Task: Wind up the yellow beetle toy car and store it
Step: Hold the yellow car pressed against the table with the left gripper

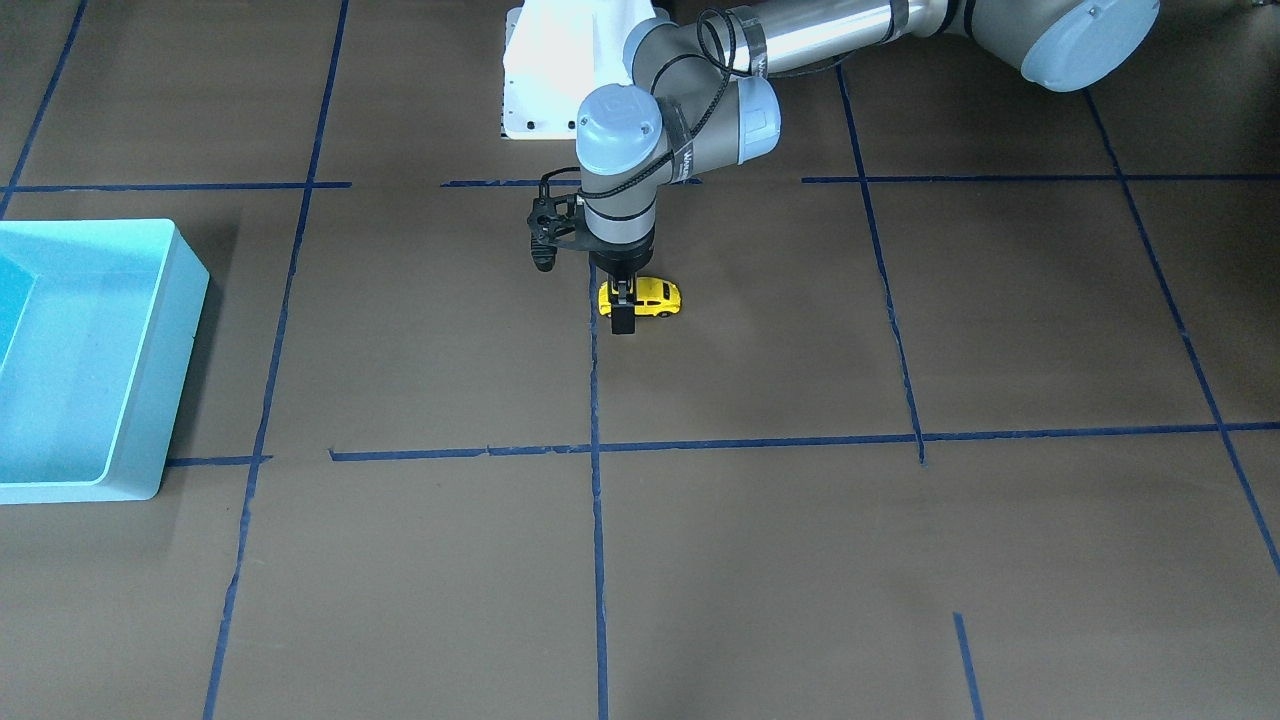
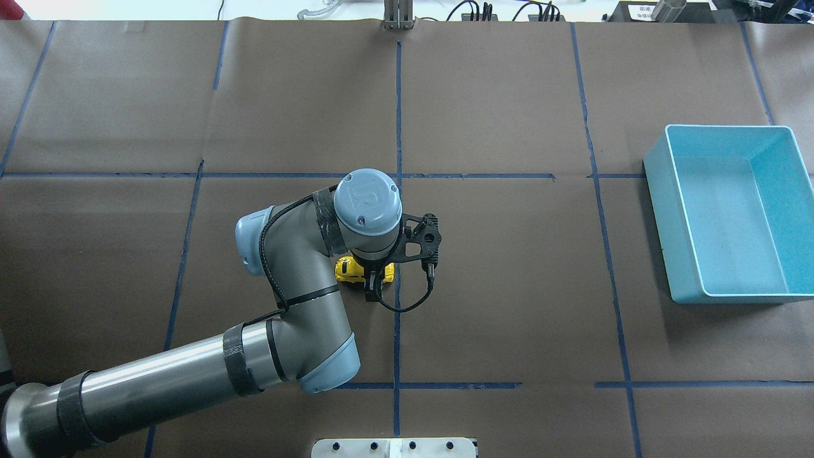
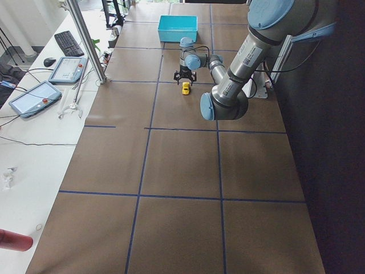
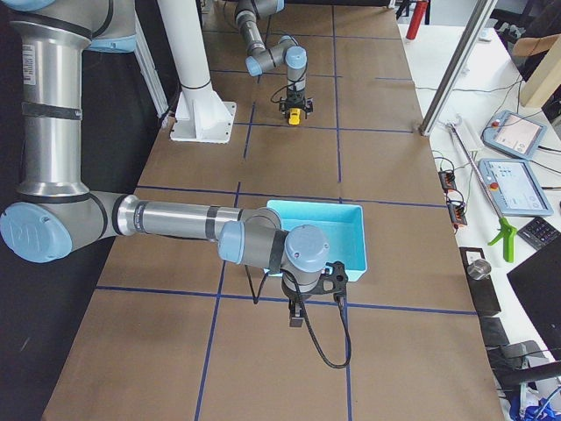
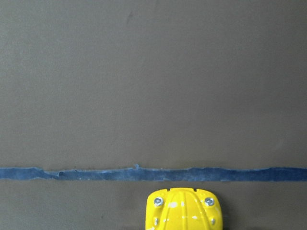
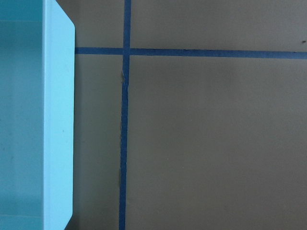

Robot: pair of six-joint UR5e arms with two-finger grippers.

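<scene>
The yellow beetle toy car [image 1: 657,297] stands on the brown table next to a blue tape line, near the middle. My left gripper [image 1: 622,306] points straight down over it, with one finger on each side of the car's body. It is still wide open around the car. The overhead view shows the car [image 2: 346,268] half hidden under the wrist. The left wrist view shows only one rounded end of the car [image 5: 183,209] at the bottom edge. My right gripper [image 4: 297,323] shows only in the exterior right view, beside the light blue bin [image 4: 316,212]. I cannot tell if it is open or shut.
The light blue bin [image 2: 661,191] is empty and stands at the table's end on my right side, far from the car. Its wall fills the left of the right wrist view [image 6: 57,120]. The white robot base [image 1: 540,80] stands behind the car.
</scene>
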